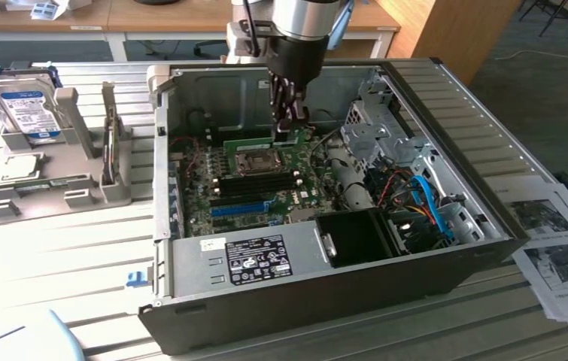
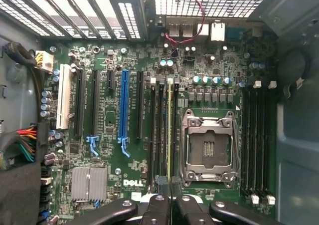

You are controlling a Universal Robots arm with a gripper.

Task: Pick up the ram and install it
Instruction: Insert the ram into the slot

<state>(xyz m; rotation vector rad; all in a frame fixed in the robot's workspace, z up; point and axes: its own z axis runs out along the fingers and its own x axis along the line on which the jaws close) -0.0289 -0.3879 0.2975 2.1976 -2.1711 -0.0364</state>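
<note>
One ram (image 1: 248, 141), qty 1: green stick, clamped edge-on betw. the fingers of the gripper (image 1: 289, 129); jaws drawn together on it. Pos.: inside the PC case (image 1: 484, 128), low over the motherboard (image 2: 107, 120), at 12 o'clock of the CPU socket (image 1: 260, 159) as the ext. view sees it. In the wrist view the stick runs lengthwise along the black memory slots just beside the socket, in line w/ one of them.

Status, est.: pickup done, since the ram is in the grip and clear of any stand. Carry to the board done. Install not complete as far as can be judged: the gripper is clamped on the stick, and whether its edge sits in the slot or hangs just above cannot be told. Slot latches too small to read.

Count, other items:
- gripper: 1.
- CPU socket: 1, empty.
- long blue slot (image 2: 123, 103): 1, empty.
- white slot (image 2: 64, 95): 1, empty.
- far memory bank (image 2: 259, 140), other side of the socket from the ram: approx 4 slots, all empty.
- silver heatsink (image 2: 89, 183): 1.
- hard drive (image 1: 25, 105): 1, blue-white label, upright in a grey stand (image 1: 63, 192), at 9 o'clock of the case, well apart from it.
- paper sheets (image 1: 560, 233): several, overlapping, at 3 o'clock of the case; exact no. unclear.
</note>
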